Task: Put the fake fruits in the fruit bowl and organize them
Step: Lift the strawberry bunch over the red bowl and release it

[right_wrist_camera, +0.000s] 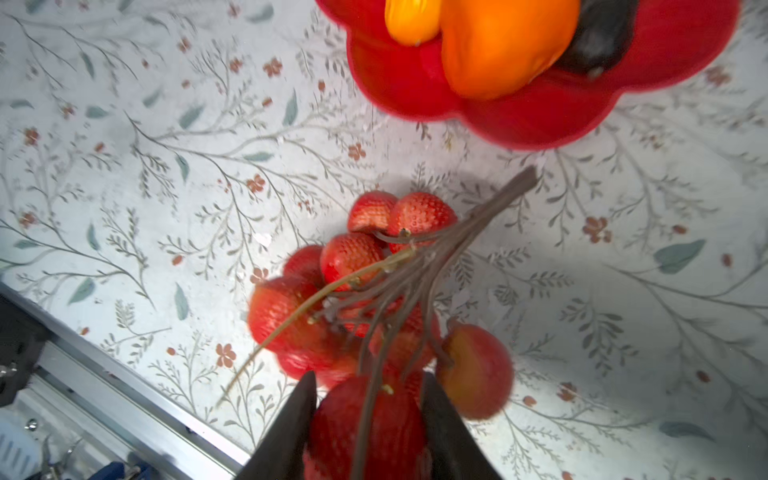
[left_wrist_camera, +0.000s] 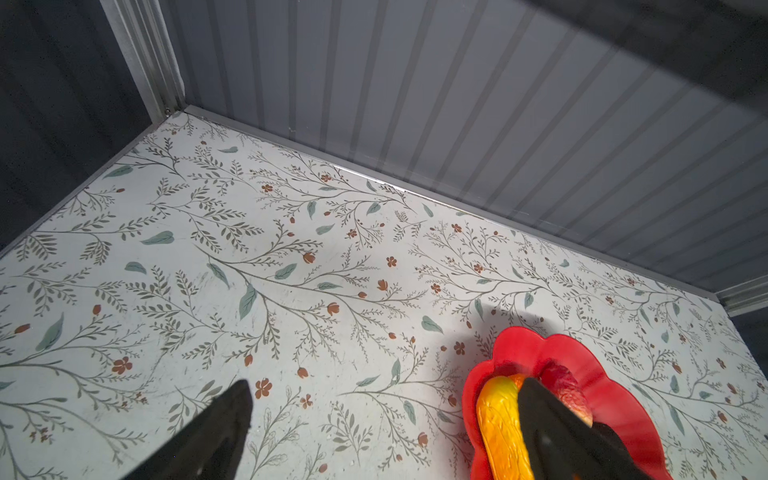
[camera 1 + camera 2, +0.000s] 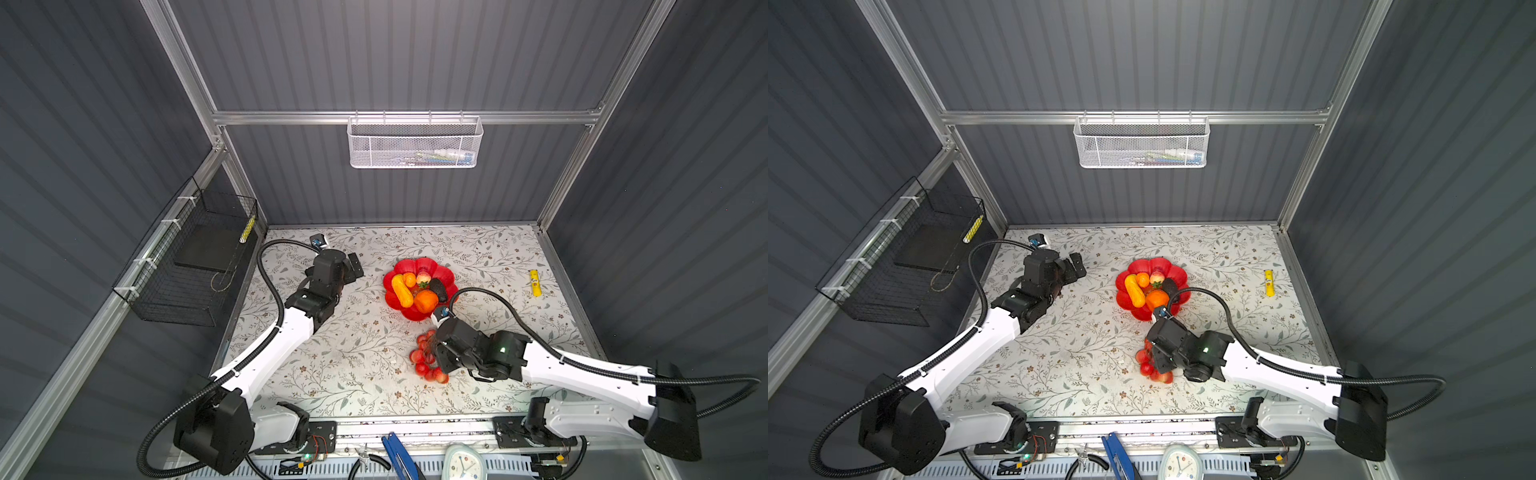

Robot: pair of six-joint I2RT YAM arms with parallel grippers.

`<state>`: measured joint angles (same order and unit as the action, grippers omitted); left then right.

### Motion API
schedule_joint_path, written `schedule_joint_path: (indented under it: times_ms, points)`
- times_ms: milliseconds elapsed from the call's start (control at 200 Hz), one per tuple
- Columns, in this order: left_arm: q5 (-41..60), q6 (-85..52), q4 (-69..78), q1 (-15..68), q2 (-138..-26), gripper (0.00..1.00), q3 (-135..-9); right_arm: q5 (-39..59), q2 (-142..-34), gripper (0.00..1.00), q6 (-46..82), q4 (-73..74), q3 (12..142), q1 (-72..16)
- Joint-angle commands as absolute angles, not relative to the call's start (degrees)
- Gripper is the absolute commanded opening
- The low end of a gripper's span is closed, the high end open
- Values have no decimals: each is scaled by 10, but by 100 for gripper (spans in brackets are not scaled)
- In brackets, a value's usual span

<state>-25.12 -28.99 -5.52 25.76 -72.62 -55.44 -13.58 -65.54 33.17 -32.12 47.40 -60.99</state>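
Right tool clamped on the berry bunch, just off the fruit bowl rim; left tool wide beside it, open tabletop around

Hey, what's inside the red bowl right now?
Five fruits: a yellow gourd, a small orange, a bigger orange, a pink pointed fruit and a dark oval one. They cover the middle of the bowl, so nothing beneath shows.

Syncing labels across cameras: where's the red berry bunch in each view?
Top view: red plastic berry bunch on dark stem, lower middle, below the glossy red scalloped bowl.
Top view: same place, below the bowl.
Left wrist: absent; bowl visible.
Right wrist: centre of picture.
Shared landmark: the bowl.
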Motion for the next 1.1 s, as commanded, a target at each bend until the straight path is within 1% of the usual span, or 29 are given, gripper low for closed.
schedule_joint_path:
  times_ms: [0, 105, 250, 445, 465, 795, 1096]
  points:
    - [-271, -278, -65, 252, -708, 100, -549, -186, -616, 35, 298, -347, 515, -609]
    - [-273, -277, -63, 251, -703, 100, -546, -203, -605, 35, 277, -367, 547, -604]
    - [-275, -274, -64, 250, -694, 100, -544, -192, -616, 35, 264, -411, 622, -575]
    - [-276, -273, -65, 249, -688, 100, -540, -177, -638, 37, 203, -382, 684, -521]
    - [-276, -273, -65, 248, -687, 100, -540, -175, -655, 37, 197, -375, 688, -514]
    - [-287, -262, -68, 247, -667, 100, -528, -108, -742, 38, 143, -253, 717, -407]
    - [-290, -261, -71, 246, -653, 100, -515, -63, -874, 39, 130, -226, 764, -371]
